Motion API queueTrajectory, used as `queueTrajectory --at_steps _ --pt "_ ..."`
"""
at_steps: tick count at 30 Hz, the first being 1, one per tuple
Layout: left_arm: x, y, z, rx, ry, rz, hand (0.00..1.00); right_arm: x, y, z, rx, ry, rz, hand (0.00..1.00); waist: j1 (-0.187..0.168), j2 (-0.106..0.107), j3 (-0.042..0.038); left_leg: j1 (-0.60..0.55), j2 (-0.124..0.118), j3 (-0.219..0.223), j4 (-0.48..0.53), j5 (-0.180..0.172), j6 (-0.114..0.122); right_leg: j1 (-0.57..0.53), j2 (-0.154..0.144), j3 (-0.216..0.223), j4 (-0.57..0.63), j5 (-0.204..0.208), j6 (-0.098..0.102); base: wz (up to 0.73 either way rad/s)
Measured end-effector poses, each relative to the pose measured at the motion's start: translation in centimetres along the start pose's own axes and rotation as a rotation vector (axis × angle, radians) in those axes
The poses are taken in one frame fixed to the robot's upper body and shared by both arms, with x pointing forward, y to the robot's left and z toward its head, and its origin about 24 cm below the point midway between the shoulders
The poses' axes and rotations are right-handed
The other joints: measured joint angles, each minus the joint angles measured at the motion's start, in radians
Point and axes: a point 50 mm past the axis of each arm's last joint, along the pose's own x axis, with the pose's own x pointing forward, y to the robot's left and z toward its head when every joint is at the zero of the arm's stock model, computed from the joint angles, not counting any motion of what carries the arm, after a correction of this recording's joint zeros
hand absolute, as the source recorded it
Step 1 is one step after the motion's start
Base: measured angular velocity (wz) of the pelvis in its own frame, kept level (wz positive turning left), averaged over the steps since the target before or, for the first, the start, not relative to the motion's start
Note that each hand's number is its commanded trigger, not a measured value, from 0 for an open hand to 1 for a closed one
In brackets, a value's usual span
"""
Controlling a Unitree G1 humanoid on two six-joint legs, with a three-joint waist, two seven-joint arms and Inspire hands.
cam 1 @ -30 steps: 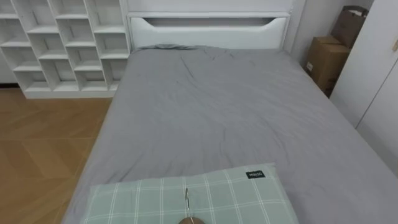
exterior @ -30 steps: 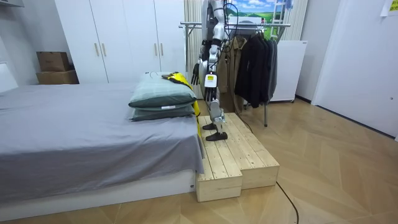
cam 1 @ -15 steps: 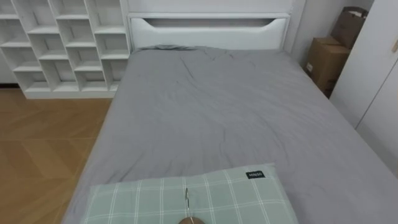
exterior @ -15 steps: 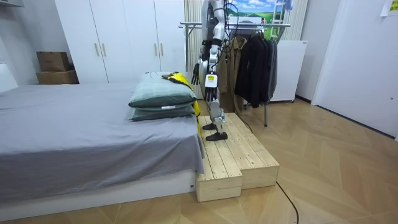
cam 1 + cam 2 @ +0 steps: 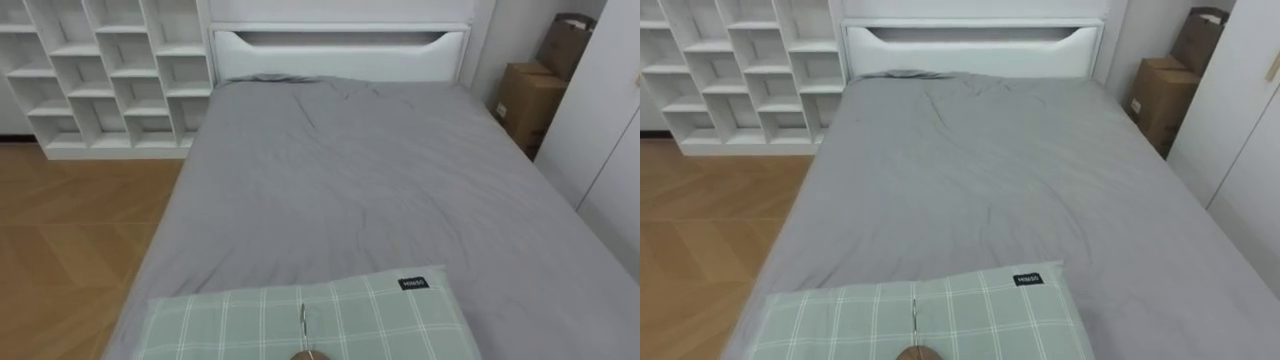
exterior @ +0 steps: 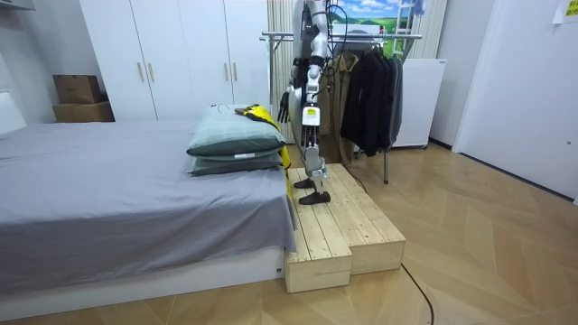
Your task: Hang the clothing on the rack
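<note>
I stand on a wooden platform (image 6: 336, 226) at the pillow end of a grey bed (image 5: 350, 190), facing along it. A green plaid pillow (image 5: 360, 315) lies right below me. On it a thin metal hanger hook (image 5: 303, 320) with a brown wooden top (image 5: 299, 354) shows at the bottom edge. In the room view a yellow garment (image 6: 257, 113) lies on the stacked pillows (image 6: 237, 144). My left hand (image 6: 307, 115) hangs by my side. A dark hand (image 6: 284, 106), apparently my right, is close to the yellow garment. A clothes rack (image 6: 366, 36) with dark clothes (image 6: 370, 95) stands behind me.
White cube shelves (image 5: 105, 75) stand left of the white headboard (image 5: 340, 50). Cardboard boxes (image 5: 527, 100) and white wardrobe doors (image 5: 610, 130) are on the right. Wood floor (image 5: 70, 230) runs along the bed's left side.
The eye view has shifted slightly, which is the camera's own move. The hanger, pillow and my stance are as before.
</note>
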Motion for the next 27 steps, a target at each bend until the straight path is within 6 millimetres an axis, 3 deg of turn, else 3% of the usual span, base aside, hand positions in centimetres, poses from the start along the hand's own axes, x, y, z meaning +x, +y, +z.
queueTrajectory --at_steps 10,17,21,27 --pt "0.0 3.1 0.3 -0.270 -0.018 0.282 0.00 0.0 -0.3 -0.3 0.016 0.008 -0.030 0.00 0.008 0.013 -0.0043 0.011 0.000 -0.007 -0.010 0.000 0.001 0.001 -0.001 -0.016 0.017 0.000 0.000 0.02" --pt "-0.5 4.6 2.5 -0.319 -0.133 0.484 0.00 0.0 -0.4 -0.1 0.003 -0.013 -0.041 0.00 -0.003 0.014 -0.0044 0.012 -0.003 -0.011 -0.019 0.001 0.003 0.000 0.003 -0.018 0.015 -0.001 0.001 0.00" --pt "-1.4 5.8 4.8 -0.354 -0.261 0.595 0.00 0.0 -0.5 0.2 -0.002 -0.024 -0.052 0.00 -0.011 0.016 -0.0053 0.006 -0.005 -0.015 -0.018 0.002 0.005 -0.004 0.001 -0.021 0.014 -0.002 0.002 0.03" --pt "-2.6 5.8 7.4 -0.206 -0.447 0.685 0.00 -0.1 -1.0 0.7 -0.042 -0.052 -0.061 0.00 -0.034 0.031 -0.0104 0.013 -0.006 -0.015 -0.019 0.003 0.006 -0.001 0.000 -0.021 0.018 -0.001 0.004 0.00"
